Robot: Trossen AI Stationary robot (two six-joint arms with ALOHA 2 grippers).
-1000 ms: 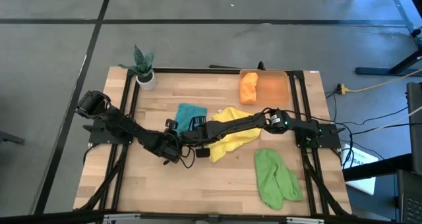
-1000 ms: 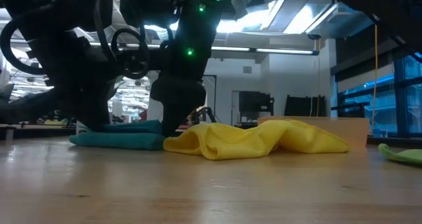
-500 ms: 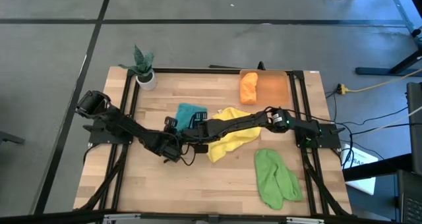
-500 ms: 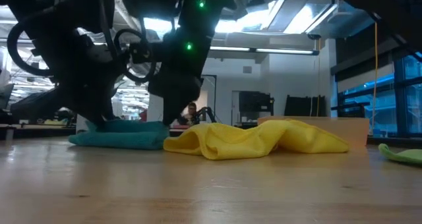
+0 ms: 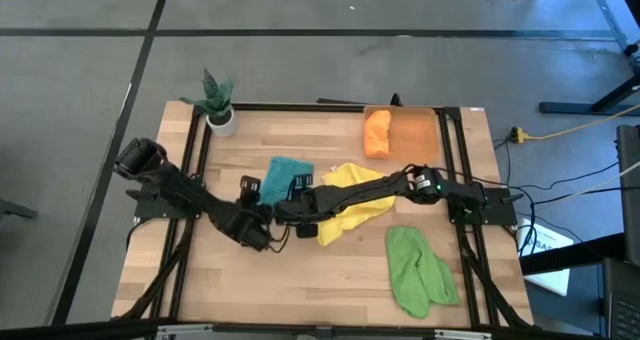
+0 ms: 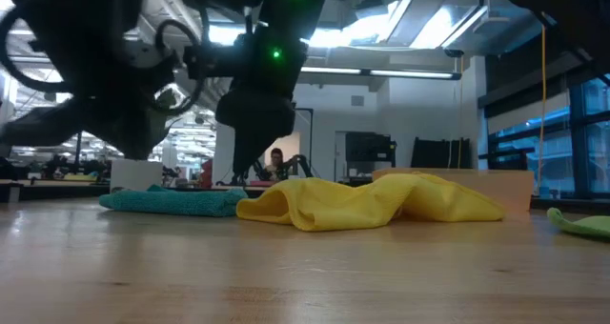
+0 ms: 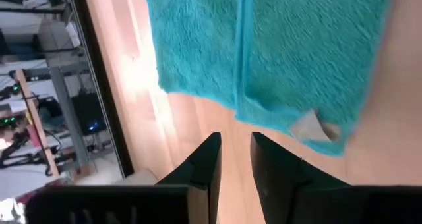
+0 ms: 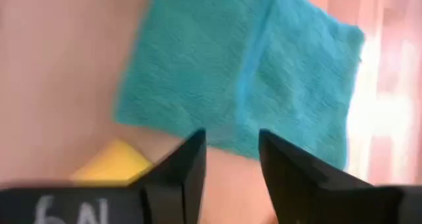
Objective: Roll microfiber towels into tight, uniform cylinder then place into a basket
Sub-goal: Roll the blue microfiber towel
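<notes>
The wooden tabletop (image 5: 300, 270) carries a teal towel (image 5: 287, 170) lying flat, with the yellow towel (image 5: 352, 202) beside it. The left gripper (image 7: 233, 151) and right gripper (image 8: 231, 148) hover just off the teal towel's near edge, jaws parted and empty. To roll tight, both should probably pinch that edge evenly. Only the high view shows the orange towel (image 5: 376, 132) in the basket.
</notes>
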